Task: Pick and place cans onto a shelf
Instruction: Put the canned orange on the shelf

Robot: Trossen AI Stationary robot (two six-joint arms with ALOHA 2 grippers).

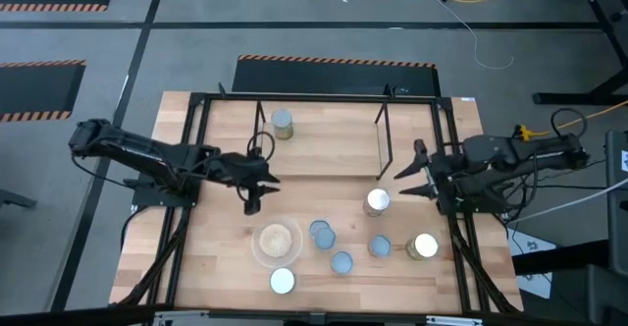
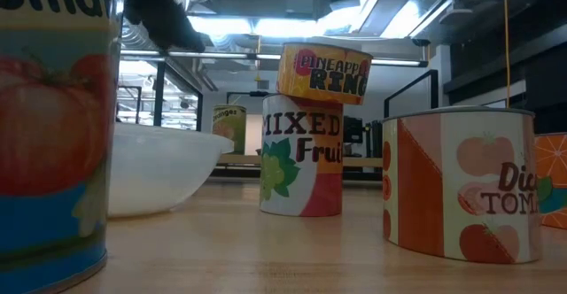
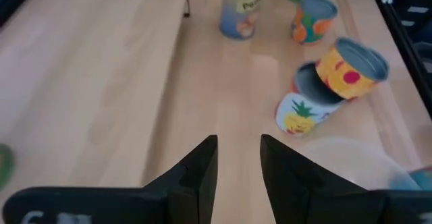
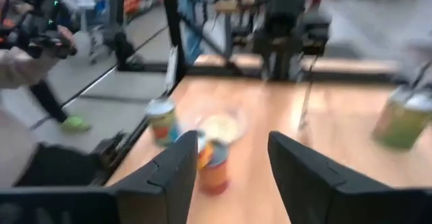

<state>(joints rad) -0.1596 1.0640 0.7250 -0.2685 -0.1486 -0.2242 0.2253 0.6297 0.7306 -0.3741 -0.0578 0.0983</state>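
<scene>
Several cans stand on the table's near half beside a clear bowl (image 1: 277, 240). One yellow can (image 3: 351, 69) sits tilted on top of a white can (image 3: 304, 109), next to the bowl. A silver-topped can (image 1: 378, 201) stands by the shelf's right leg. One can (image 1: 283, 123) stands upright on the shelf (image 1: 319, 98) at the far side. My left gripper (image 1: 257, 190) hovers open beyond the bowl, with nothing between its fingers (image 3: 202, 170). My right gripper (image 1: 414, 174) hangs open at the right, above and apart from the silver-topped can.
The shelf's thin black rods (image 1: 381, 139) rise between the two grippers. The black frame (image 1: 446, 149) runs along the table's sides. Bare wood lies left of the bowl and under the left arm. A person (image 4: 27, 69) shows beyond the table in the right wrist view.
</scene>
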